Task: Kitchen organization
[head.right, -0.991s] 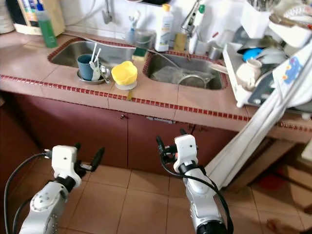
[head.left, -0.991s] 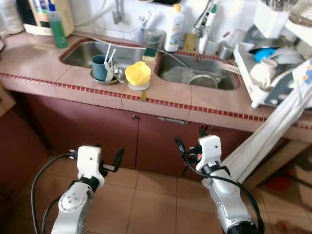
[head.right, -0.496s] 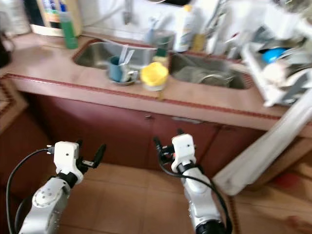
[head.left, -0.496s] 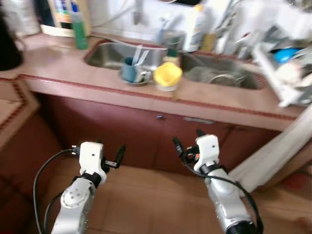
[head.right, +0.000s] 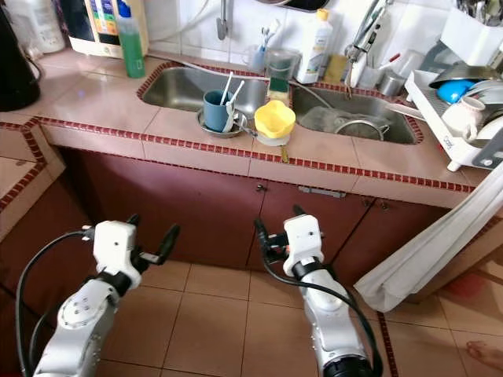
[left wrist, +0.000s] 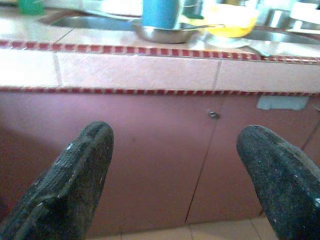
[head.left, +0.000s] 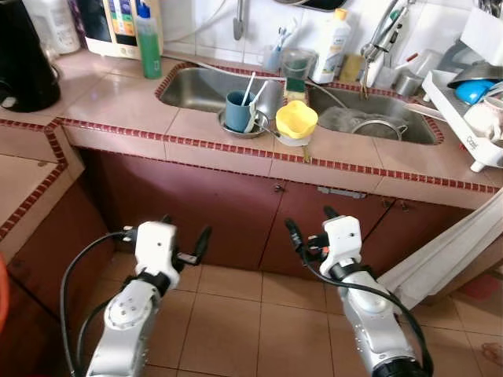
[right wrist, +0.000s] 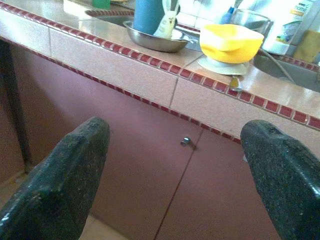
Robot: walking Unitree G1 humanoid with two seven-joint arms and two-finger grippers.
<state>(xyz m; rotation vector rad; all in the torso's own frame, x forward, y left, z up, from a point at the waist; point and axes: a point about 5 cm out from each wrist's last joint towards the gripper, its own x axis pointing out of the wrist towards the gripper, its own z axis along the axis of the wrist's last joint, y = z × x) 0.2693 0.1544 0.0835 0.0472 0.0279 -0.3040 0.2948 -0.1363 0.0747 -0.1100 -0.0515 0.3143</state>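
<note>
Our right gripper (head.left: 310,230) and left gripper (head.left: 185,239), jaws spread and empty, hang in front of the bench (head.left: 118,110), the yellow bowl (head.left: 296,120) lying ahead, nearer the right.

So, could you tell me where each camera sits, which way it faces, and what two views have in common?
Left eye view: on the head, looking forward and down at the counter; left gripper and right gripper show above the floor.
Right eye view: the other eye of the same head camera, same scene.
Left wrist view: along open black fingers toward the cabinet doors.
Right wrist view: along open fingers, same cabinet.
Shared: both wrist views catch the blue cup and yellow bowl.
</note>
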